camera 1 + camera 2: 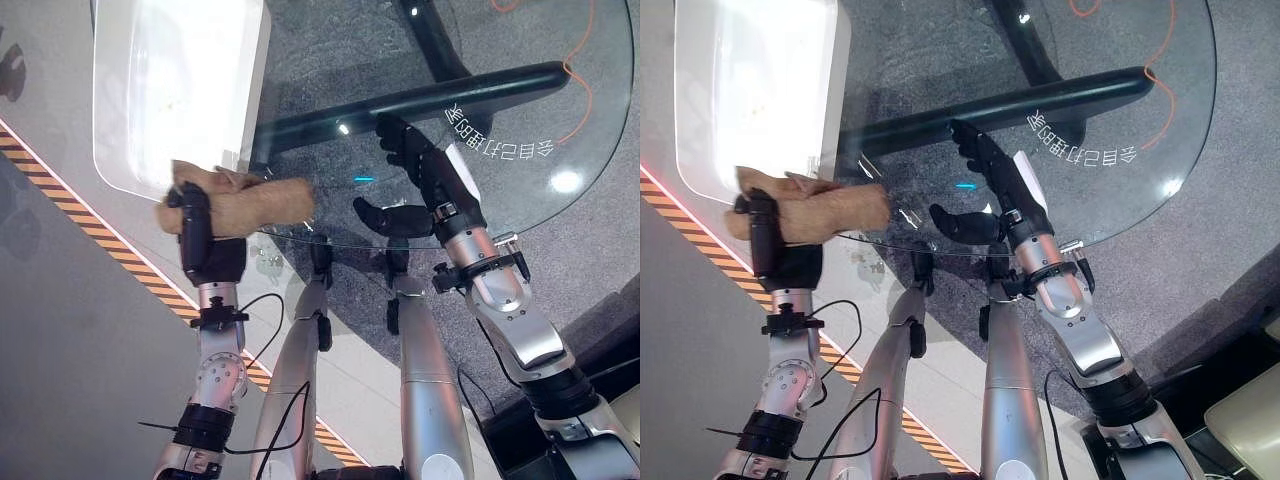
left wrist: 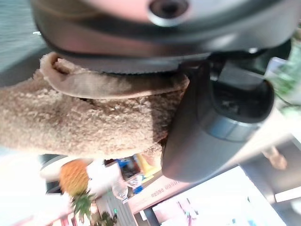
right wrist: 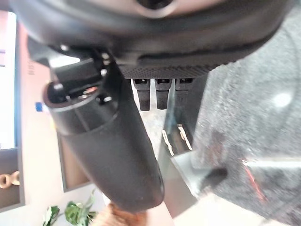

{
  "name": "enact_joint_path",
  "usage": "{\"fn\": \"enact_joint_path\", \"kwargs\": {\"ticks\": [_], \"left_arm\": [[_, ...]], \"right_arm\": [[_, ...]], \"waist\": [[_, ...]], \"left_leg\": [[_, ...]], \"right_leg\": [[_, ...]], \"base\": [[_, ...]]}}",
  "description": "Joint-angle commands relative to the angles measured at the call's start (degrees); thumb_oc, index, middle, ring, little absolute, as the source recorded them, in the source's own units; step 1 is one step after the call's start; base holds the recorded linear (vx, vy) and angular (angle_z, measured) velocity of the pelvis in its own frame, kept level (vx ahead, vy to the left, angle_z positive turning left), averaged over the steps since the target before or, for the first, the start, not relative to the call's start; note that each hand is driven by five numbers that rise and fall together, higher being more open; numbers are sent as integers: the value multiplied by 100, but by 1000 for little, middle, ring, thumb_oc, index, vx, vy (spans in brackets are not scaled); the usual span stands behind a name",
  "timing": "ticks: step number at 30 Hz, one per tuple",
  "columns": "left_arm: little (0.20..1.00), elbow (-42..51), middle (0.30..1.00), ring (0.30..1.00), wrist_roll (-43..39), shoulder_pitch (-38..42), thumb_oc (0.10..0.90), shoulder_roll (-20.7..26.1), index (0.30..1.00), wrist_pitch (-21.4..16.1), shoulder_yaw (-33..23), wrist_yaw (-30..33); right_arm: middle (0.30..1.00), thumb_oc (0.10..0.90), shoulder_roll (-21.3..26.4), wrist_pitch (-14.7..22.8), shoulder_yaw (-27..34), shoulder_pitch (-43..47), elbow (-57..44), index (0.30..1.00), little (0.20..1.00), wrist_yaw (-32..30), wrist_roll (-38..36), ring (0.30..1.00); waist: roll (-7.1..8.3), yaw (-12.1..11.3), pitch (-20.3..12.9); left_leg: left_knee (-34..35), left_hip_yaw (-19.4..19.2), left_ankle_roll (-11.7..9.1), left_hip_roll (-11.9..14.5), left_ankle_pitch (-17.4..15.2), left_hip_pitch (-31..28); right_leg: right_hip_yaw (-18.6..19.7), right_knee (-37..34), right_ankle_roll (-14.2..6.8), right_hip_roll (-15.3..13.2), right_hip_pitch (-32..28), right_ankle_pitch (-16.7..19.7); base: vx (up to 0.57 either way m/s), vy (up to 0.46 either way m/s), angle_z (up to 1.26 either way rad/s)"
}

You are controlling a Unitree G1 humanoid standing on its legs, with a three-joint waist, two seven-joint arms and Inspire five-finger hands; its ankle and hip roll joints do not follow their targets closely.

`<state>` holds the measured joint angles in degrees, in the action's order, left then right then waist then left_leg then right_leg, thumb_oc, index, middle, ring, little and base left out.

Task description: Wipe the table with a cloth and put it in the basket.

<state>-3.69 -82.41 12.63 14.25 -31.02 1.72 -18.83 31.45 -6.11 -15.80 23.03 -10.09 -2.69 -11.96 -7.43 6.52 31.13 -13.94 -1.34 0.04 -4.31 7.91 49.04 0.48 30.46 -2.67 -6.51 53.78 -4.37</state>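
Note:
A tan fluffy cloth (image 1: 250, 205) is held up bunched above the near left edge of the round glass table (image 1: 560, 130). My left hand (image 1: 196, 235) is shut on the cloth, its fingers curled over the cloth's left end; the left wrist view shows the cloth (image 2: 80, 122) pressed under the thumb (image 2: 211, 122). My right hand (image 1: 420, 175) hovers over the glass near the table's front edge with its fingers straight and its thumb spread out; it holds nothing. The right wrist view shows the same straight fingers (image 3: 160, 94) and thumb (image 3: 108, 146).
A white rectangular surface (image 1: 180, 80) lies at the table's far left, just beyond the cloth. Through the glass I see a dark table base (image 1: 420, 95) and grey carpet. An orange and black striped line (image 1: 90, 225) runs across the floor on the left.

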Motion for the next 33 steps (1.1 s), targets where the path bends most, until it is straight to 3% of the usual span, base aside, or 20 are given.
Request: {"fn": "enact_joint_path", "kwargs": {"ticks": [1, 3, 5, 10, 14, 19, 28, 33], "left_arm": [[200, 1091, 300, 300, 1639, 170, 100, 458, 300, -1037, -652, 856], [200, 1021, 300, 300, 2144, 259, 100, 560, 300, -1262, -751, 1309], [200, 971, 300, 300, 2829, 469, 100, 738, 300, -1575, -978, 2153], [200, 907, 300, 300, 3769, 998, 100, 1059, 300, -1657, -1339, 3450], [200, 523, 300, 300, 5431, 1464, 100, 1481, 300, -1128, -1475, 5016], [200, -617, 300, 300, 6357, 1911, 100, 1975, 300, -554, -1386, 6094], [200, -1900, 300, 300, 7264, 2593, 100, 2442, 300, -6, -880, 6749], [200, -2568, 300, 300, 7211, 2934, 100, 2680, 300, 294, -565, 6685]], "right_arm": [[900, 800, 205, -17, -4, -45, -469, 900, 900, 344, -246, 900], [900, 800, 269, -67, -44, -54, -346, 900, 900, 418, -309, 900], [900, 800, 350, -155, -146, -86, -123, 900, 900, 501, -321, 900], [900, 800, 422, -309, -360, -66, 142, 900, 900, 513, -263, 900], [900, 800, 545, -530, -497, 55, 245, 900, 900, 573, -314, 900], [900, 800, 757, -665, -632, 128, 427, 900, 900, 759, -288, 900], [900, 800, 984, -479, -891, 285, 867, 900, 900, 626, -620, 900], [900, 800, 1039, -363, -966, 412, 1059, 900, 900, 629, -743, 900]], "waist": [[-333, 55, -134], [-353, 75, -134], [-397, 109, -134], [-461, 151, -134], [-509, 208, -134], [-547, 317, -134], [-425, 377, -134], [-353, 397, -134]], "left_leg": [[-491, 78, -218, 102, -400, -10], [-517, 60, -230, 99, -413, -13], [-558, 27, -262, 78, -437, -12], [-588, -41, -299, 63, -461, 0], [-644, -90, -323, 42, -470, 49], [-841, -199, -365, 87, -542, 261], [-1201, -266, -369, 154, -735, 774], [-1354, -256, -369, 148, -799, 998]], "right_leg": [[329, -588, -198, 176, -38, 459], [361, -553, -189, 174, -22, 430], [444, -521, -174, 189, 1, 380], [567, -458, -139, 200, 54, 298], [655, -426, -116, 196, 131, 289], [769, -283, -136, 129, 367, 247], [849, -156, -230, 43, 843, 292], [866, -132, -279, 39, 1023, 347]], "base": [[34, 100, -2], [47, 115, -1], [59, 142, -7], [48, 112, -11], [51, 104, 0], [67, 126, 3], [48, 43, 2], [42, 34, 2]]}}
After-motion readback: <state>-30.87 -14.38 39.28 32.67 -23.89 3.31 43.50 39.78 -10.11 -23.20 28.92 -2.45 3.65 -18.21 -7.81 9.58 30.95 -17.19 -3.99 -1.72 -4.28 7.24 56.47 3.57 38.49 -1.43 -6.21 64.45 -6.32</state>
